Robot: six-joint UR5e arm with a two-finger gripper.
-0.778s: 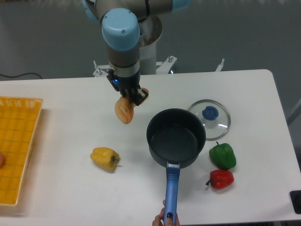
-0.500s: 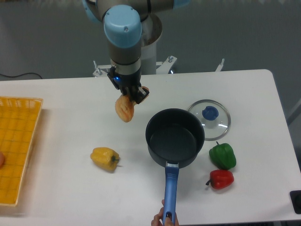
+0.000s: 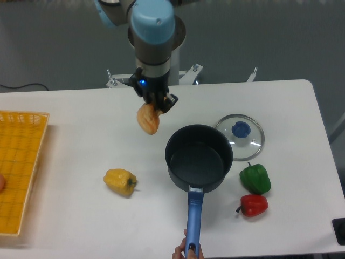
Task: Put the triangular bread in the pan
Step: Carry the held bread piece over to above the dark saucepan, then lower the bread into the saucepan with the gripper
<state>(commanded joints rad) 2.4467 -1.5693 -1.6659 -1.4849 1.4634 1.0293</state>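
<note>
Camera: pincer [image 3: 157, 106] clamps triangular bread [image 3: 147, 120], left of pan [image 3: 198, 158].

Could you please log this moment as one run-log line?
phase: carry | gripper: shut on bread | bread: airborne, left of pan | pan: empty | hand on pan handle

White table [image 3: 81, 108] against a plain grey wall [image 3: 269, 32].

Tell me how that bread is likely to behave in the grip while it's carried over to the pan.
The triangular bread hangs below the gripper, pinched near its upper end, so it may swing or pivot. It keeps its wedge shape while hanging, so it is probably fairly stiff. Its glossy crust could be slippery. The pan sits close, lower right.
</note>
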